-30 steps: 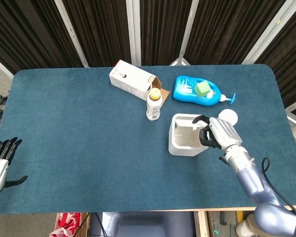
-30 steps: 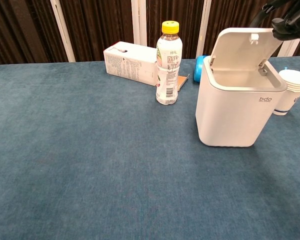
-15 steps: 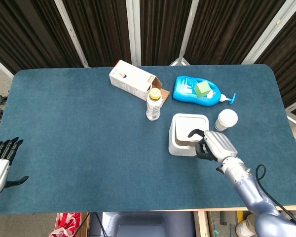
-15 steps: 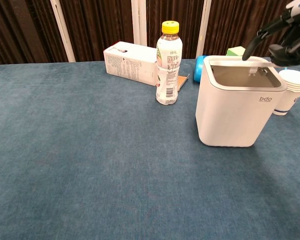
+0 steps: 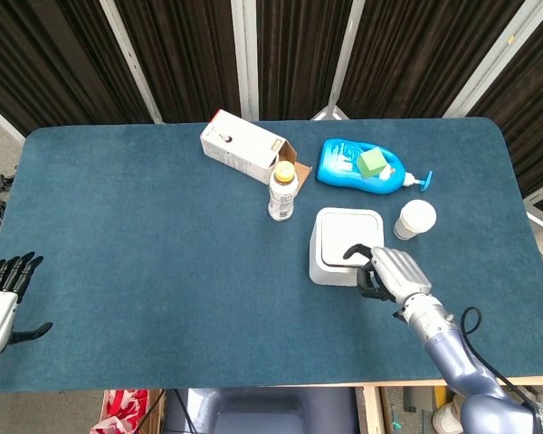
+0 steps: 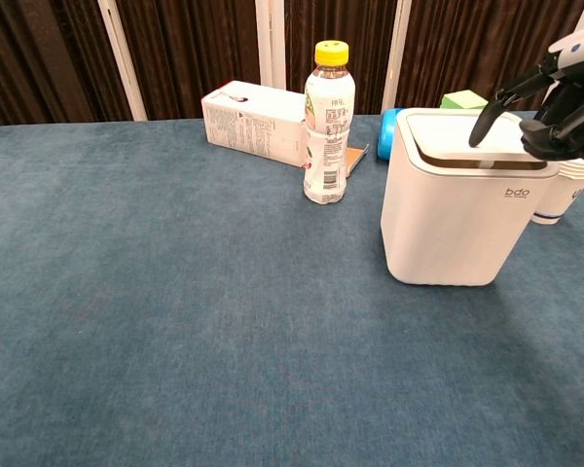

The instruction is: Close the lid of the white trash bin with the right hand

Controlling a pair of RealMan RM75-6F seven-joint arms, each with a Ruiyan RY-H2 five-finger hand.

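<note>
The white trash bin [image 5: 330, 264] [image 6: 455, 224] stands right of the table's middle. Its lid [image 5: 347, 237] [image 6: 457, 129] lies almost flat, with a thin dark gap showing under its front edge in the chest view. My right hand [image 5: 387, 274] [image 6: 557, 105] hovers at the bin's near right corner, holding nothing. Most of its fingers are curled in, and one finger [image 6: 486, 120] reaches onto the lid top. My left hand [image 5: 0, 296] hangs off the table's near left edge, fingers straight and apart, empty.
A yellow-capped bottle [image 5: 281, 190] [image 6: 328, 122] stands just left of the bin. Behind it lies a white carton [image 5: 244, 145] [image 6: 254, 121]. A blue detergent bottle [image 5: 348, 167] with a green block [image 5: 372, 163] lies at the back. Stacked paper cups [image 5: 415, 219] [image 6: 565, 190] stand right of the bin.
The lid has swung from upright down onto the bin. My right hand followed it down and toward the near edge. The left hand has not moved.
</note>
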